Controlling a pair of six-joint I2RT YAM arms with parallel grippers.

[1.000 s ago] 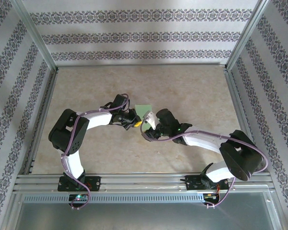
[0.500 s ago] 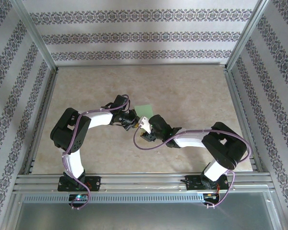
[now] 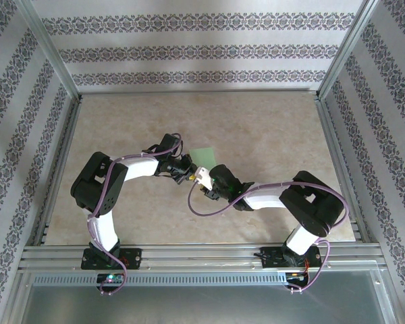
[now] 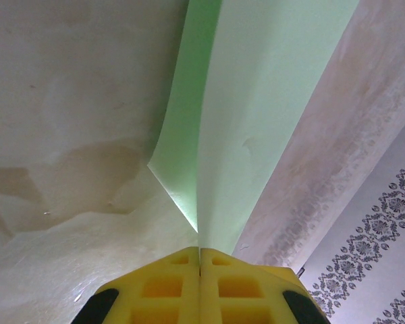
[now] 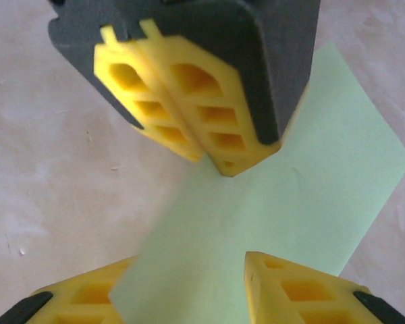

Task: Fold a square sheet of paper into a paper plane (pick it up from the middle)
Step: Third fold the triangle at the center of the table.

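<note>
The square sheet of paper (image 3: 204,156) is light green and is held up off the table near its middle. My left gripper (image 3: 188,171) is shut on one edge of it. In the left wrist view the paper (image 4: 256,101) rises from the closed yellow fingertips of that gripper (image 4: 200,251) and bends along a soft crease. My right gripper (image 3: 201,178) sits close beside the left one. In the right wrist view its jaws (image 5: 189,260) stand apart on either side of the sheet (image 5: 310,182), whose lower corner covers part of one finger (image 5: 74,297). The left gripper (image 5: 216,162) pinches the paper just above.
The tan marbled tabletop (image 3: 256,128) is bounded by an aluminium frame (image 3: 196,94) and patterned walls. A purple cable (image 3: 196,202) loops from the right arm low over the table. Both arms crowd the centre, and there is free surface towards the far side and right.
My right arm has lowered and turned its gripper beside the left one. Its jaws have narrowed around the paper. The left gripper has held still, shut on the sheet.
</note>
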